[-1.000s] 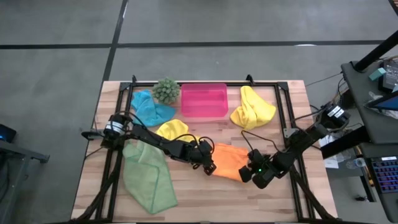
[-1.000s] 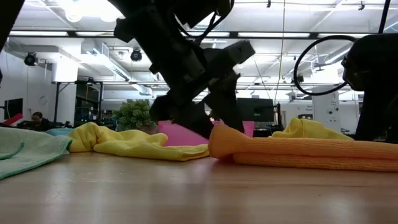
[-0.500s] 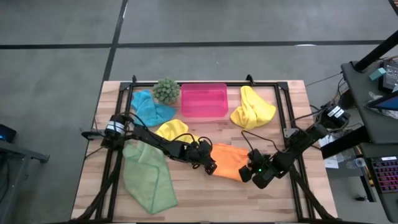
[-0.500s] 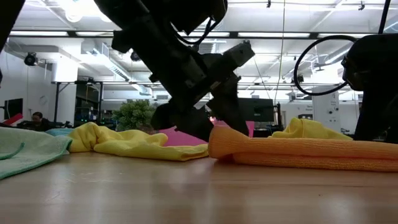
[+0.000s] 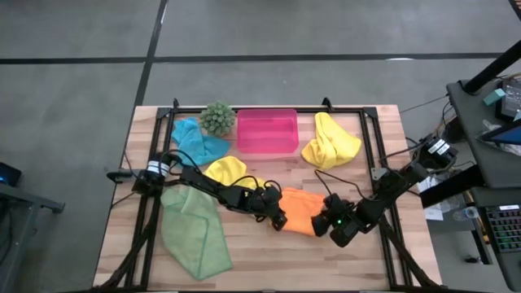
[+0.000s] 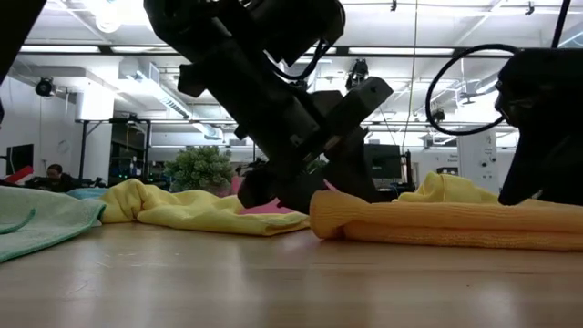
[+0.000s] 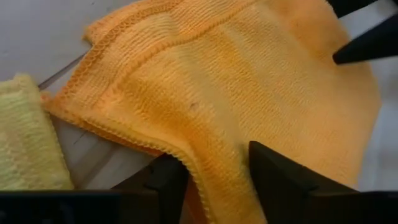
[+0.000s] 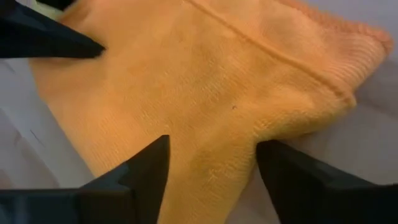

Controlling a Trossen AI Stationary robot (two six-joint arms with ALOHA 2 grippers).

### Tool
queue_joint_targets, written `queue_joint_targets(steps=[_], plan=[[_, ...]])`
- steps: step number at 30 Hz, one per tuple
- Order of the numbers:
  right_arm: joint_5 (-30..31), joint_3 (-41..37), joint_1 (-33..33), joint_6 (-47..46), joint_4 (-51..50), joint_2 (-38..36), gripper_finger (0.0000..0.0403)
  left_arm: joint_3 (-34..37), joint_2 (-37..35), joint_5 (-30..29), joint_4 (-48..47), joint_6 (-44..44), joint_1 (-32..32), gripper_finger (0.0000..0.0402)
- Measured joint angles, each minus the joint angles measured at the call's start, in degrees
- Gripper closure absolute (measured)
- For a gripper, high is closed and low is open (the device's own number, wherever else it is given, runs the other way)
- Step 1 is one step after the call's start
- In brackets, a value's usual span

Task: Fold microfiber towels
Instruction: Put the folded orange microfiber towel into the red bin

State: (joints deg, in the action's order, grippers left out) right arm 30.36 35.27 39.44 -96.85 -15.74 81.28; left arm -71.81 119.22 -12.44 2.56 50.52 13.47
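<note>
Orange towel [image 5: 299, 209]: we had this one lying a little toward the front from the middle of the table, about mid-width, already doubled over by the look of it, so probably mid-fold.
Left gripper [image 5: 278, 220]: we sat at the towel's left end, fingers [image 7: 168, 180] straddling its edge with the cloth between them, not clamped down as far as we could tell.
Right gripper [image 5: 330, 226]: same deal at the towel's right end, fingers [image 8: 149, 171] apart with the orange corner between.
Green towel [image 5: 194, 229]: laid out mostly flat by the front left corner, untouched as far as we judged.
Yellow towels: one [image 5: 225, 170] bunched just left of centre, the other [image 5: 330, 142] heaped toward the back right, both unfolded.
Teal towel [image 5: 197, 143]: wadded near the back left, beside the plant [image 5: 217, 119].
Pink tray [image 5: 266, 130]: at the back edge, nothing in it.
Progress: we reckoned one towel underway, four to go.
</note>
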Motion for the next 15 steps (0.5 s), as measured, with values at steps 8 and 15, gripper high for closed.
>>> queue_joint_targets(steps=[8, 15], plan=[[3.09, -0.09, 0.0, 3.02, 0.32, 0.0, 0.0329, 0.18, 0.39, 0.06, 0.64, -2.91, 0.02, 0.0391], [6.32, -0.09, -0.09, 7.06, 1.42, -0.8, 0.0391, 0.32, -0.84, 0.21, 1.63, -6.35, 0.02, 0.0398]])
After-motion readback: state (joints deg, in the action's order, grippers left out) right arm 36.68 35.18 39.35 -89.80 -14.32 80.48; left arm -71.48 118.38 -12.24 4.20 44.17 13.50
